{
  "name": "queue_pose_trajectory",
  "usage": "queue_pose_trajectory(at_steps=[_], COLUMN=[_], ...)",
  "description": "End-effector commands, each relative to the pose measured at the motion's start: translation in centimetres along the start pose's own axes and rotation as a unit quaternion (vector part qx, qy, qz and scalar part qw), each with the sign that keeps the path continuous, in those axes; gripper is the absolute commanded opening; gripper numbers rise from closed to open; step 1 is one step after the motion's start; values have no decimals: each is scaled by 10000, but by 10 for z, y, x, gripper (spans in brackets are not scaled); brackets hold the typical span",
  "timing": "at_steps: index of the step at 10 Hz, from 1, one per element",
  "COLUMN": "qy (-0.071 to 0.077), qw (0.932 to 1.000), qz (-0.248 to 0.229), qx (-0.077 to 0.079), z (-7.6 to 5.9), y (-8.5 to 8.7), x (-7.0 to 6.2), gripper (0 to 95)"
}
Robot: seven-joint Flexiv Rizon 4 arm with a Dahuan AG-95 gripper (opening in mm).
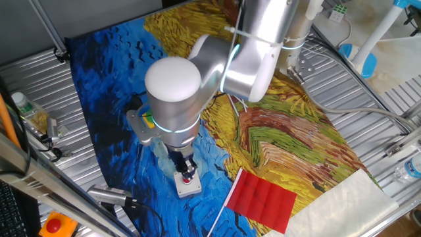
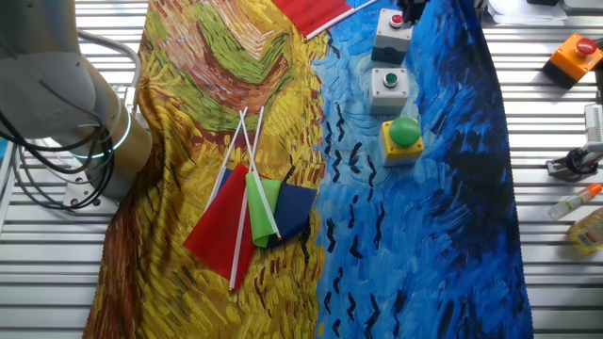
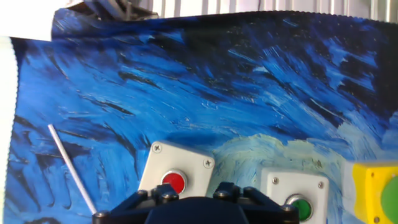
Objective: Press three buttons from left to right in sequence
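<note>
Three button boxes stand in a row on the blue part of the cloth. The yellow box with the large green dome (image 2: 403,137) and the grey box with the small green button (image 2: 388,83) are clear of the arm. The grey box with the small red button (image 2: 391,36) lies under my gripper (image 1: 188,168). In the hand view the red button (image 3: 174,182) sits just ahead of the gripper body, with the green button (image 3: 301,207) and the yellow box (image 3: 373,190) to its right. The fingertips are over or on the red button box (image 1: 189,184). Their gap does not show.
A red flag (image 1: 263,197) lies left of the red button box, its white stick (image 3: 71,168) showing in the hand view. A bundle of flags (image 2: 250,221) lies on the yellow cloth. An orange box with a red button (image 2: 577,55) sits off the cloth, near bottles.
</note>
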State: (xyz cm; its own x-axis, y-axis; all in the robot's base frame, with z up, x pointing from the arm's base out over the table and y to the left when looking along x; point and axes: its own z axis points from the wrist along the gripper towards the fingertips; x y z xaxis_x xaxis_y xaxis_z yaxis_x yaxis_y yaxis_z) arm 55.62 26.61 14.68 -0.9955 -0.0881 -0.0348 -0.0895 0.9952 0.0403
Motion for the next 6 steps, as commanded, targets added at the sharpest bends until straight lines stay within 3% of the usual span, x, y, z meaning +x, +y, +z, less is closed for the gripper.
queue_pose_trajectory(at_steps=[1, 3, 6], qy=[187, 330, 348], qw=[9997, 9985, 9982], qz=[-169, -416, -462], qx=[41, 161, 126], z=[-19, -33, -44], y=[4, 5, 5], x=[2, 6, 14], gripper=[0, 0, 0])
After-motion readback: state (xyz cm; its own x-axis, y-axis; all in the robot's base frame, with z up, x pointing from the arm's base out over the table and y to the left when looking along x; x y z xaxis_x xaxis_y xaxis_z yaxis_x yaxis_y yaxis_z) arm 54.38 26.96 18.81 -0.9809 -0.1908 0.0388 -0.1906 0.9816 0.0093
